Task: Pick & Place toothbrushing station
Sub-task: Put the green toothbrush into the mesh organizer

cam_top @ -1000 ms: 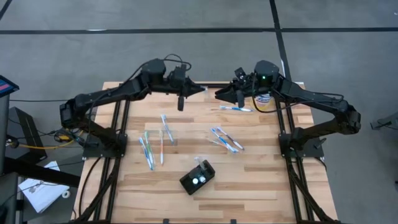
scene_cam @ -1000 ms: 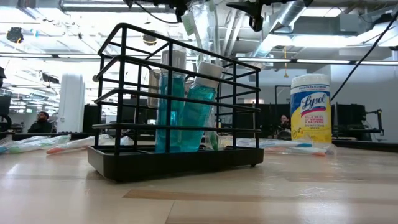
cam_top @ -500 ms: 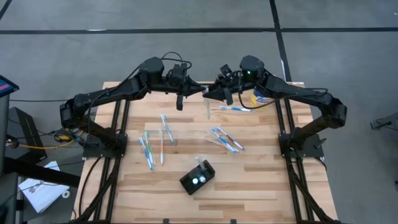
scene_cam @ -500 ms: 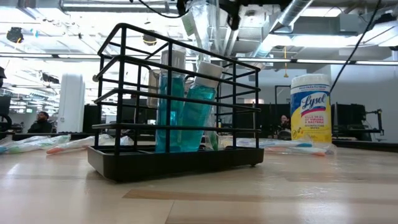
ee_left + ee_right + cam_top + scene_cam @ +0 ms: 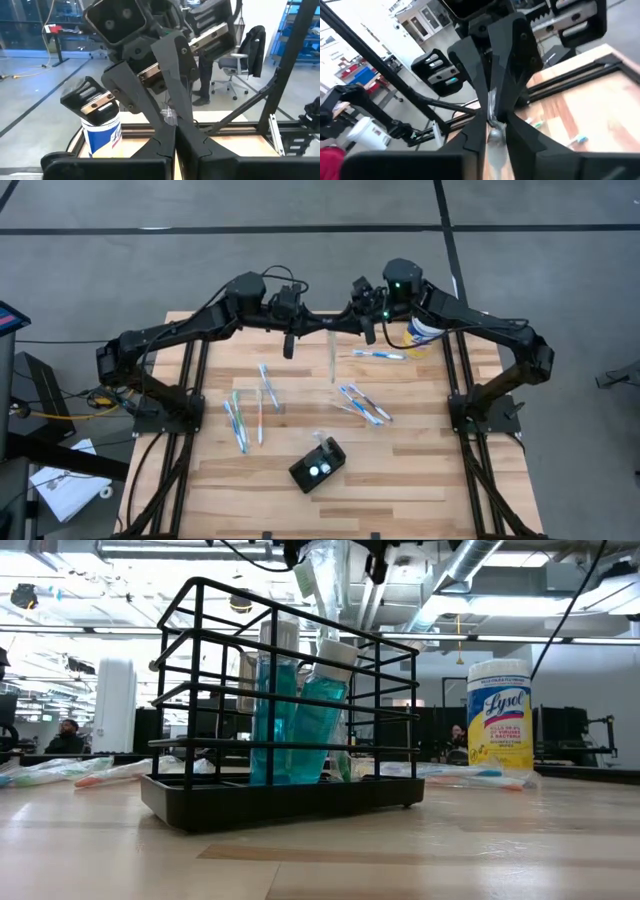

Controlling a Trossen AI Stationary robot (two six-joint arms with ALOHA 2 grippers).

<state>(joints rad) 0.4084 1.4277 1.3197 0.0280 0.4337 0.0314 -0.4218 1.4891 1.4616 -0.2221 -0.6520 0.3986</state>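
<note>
"Lysol" on white-and-yellow wipes canister [image 5: 499, 717].

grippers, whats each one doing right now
Left gripper: shut on a slim clear plastic-wrapped packet that hangs down from it.
Right gripper: closing on the same packet, tip to tip with the left.

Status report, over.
Left gripper shut, right gripper closing on clear-wrapped toothbrush, mid-air. Toothbrushing station near edge, untouched. Loose toothbrushes scattered between.
</note>
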